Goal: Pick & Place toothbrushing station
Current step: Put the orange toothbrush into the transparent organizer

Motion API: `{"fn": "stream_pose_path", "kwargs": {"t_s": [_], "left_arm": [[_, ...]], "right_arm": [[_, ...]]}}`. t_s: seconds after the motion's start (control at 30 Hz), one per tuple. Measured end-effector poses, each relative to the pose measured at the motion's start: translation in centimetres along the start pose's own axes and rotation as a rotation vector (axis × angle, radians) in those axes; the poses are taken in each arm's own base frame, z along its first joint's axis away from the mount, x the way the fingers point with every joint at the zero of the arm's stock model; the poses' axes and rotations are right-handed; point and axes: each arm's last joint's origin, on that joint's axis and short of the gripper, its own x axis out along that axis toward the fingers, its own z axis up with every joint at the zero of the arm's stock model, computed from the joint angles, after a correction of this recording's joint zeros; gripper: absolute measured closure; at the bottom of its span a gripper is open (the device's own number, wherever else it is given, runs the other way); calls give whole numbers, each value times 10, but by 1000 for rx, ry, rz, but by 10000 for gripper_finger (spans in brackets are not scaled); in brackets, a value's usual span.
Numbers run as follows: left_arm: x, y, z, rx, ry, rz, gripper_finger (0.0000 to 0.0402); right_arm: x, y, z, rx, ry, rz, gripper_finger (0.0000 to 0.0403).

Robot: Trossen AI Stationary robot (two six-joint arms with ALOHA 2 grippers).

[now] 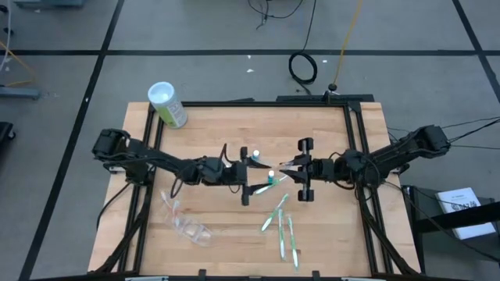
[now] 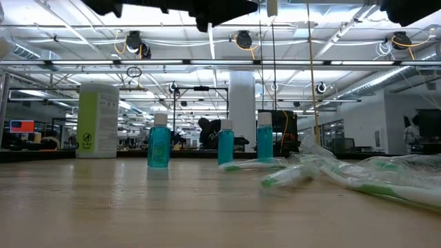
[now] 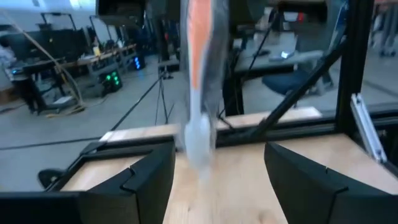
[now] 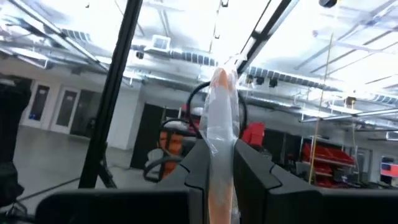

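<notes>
An orange toothbrush (image 4: 219,124) in clear wrap is clamped between the closed fingers of the right gripper (image 1: 291,166), just right of centre in the high view. In the right wrist view the brush stands up between the two dark fingers (image 4: 255,171). The left gripper (image 1: 251,173), just left of centre, is spread wide with nothing between its fingers (image 3: 146,180); in the left wrist view the orange toothbrush (image 3: 200,68) hangs ahead of the gap, apart from both fingers. The two grippers face each other over the middle of the table (image 1: 211,125).

Three blue tubes (image 2: 158,141) (image 2: 225,143) (image 2: 264,140) are seen upright in a row in the low view; in the high view two tubes (image 1: 255,154) (image 1: 271,177) show beside the left gripper. Green toothbrushes (image 1: 281,226) lie loose at lower centre-right. A clear holder (image 1: 190,228) lies at lower left. A green canister (image 1: 167,104) stands at the table's upper-left edge.
</notes>
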Motion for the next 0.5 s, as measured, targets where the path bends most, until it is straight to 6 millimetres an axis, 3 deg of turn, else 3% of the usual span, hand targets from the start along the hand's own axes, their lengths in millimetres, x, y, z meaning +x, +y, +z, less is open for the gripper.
{"fn": "stream_pose_path", "kwargs": {"t_s": [0.33, 0.5], "left_arm": [[10, 21, -10, -57, -34, -1, 149], [10, 22, -9, -53, -53, -13, 149]], "right_arm": [[2, -5, -5, 36, -32, 21, 384], [3, -6, -9, 58, -8, 21, 391]]}}
